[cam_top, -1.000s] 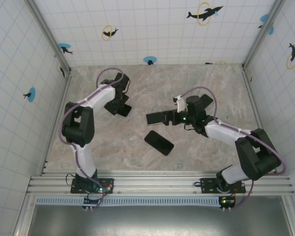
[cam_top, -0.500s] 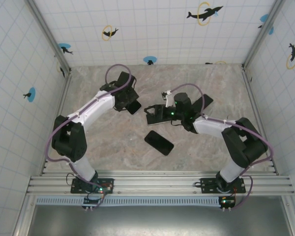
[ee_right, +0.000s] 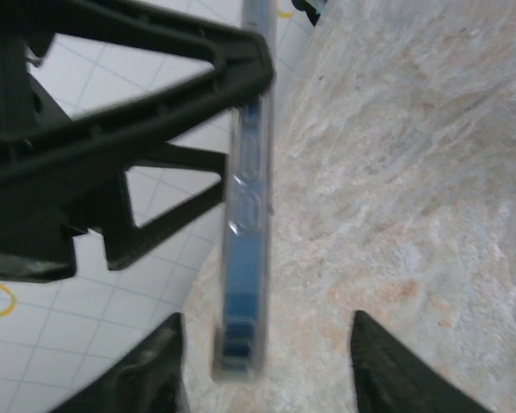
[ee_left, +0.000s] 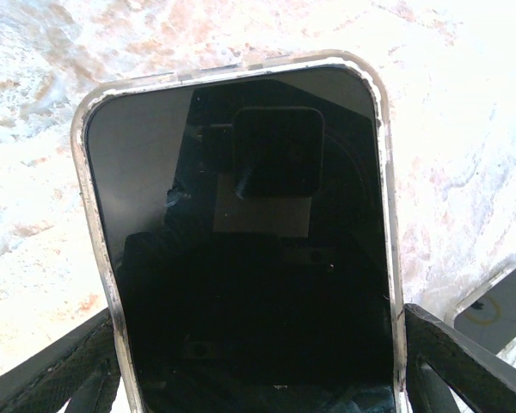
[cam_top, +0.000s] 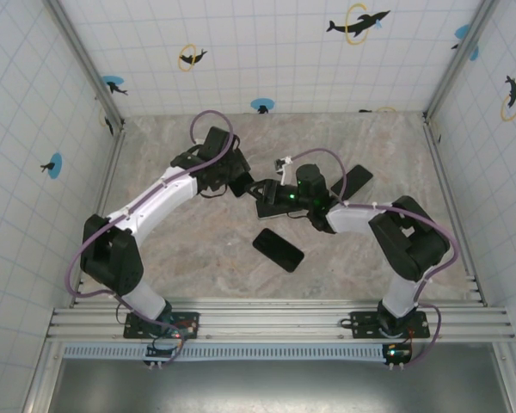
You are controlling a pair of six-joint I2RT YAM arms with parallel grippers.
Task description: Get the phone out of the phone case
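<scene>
Clear phone case [ee_right: 245,215] is standing edge-on, the other arm's black finger [ee_right: 181,60] touching its top. Right gripper [ee_right: 264,366] is straddling its lower end, fingertips apart, over the marble table [ee_right: 413,172].

The left claw [cam_top: 240,183] swung the cased phone [ee_left: 241,249] rightward. The right claw [ee_right: 265,361] moved left to meet it, jaws narrowing.

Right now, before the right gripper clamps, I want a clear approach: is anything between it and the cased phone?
Nothing visible. The cased phone, held by the left gripper, stands edge-on between the open fingers of the right gripper, with bare gaps on both sides; the left gripper grips it farther along, outside those gaps.
</scene>
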